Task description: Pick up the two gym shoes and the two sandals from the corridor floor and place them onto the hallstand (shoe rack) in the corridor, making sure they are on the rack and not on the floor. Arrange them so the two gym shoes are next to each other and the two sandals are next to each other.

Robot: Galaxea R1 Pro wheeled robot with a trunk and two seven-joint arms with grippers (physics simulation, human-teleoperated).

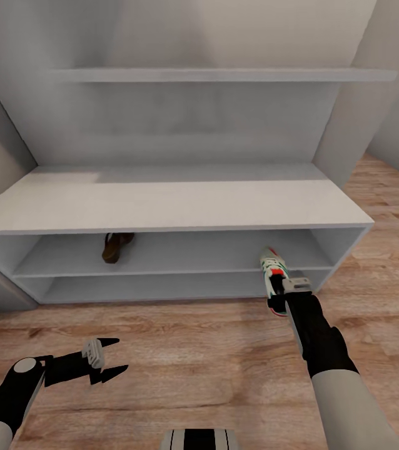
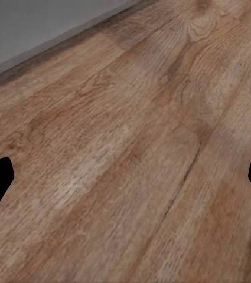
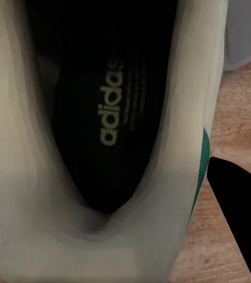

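The left gripper (image 1: 107, 357) hangs over the corridor floor (image 1: 181, 369) before the hallstand's (image 1: 162, 200) left half, fingers spread wide and holding nothing; its wrist view shows bare planks (image 2: 131, 153). On the upper open shelf, left of centre, a brown sandal (image 1: 117, 246) lies toward the back. Further right, the right gripper (image 1: 287, 289) is closed on a gym shoe (image 1: 273, 269) at its heel opening, toe pointing into the upper open shelf near its right end. The right wrist view looks into the shoe's (image 3: 101, 147) dark insole.
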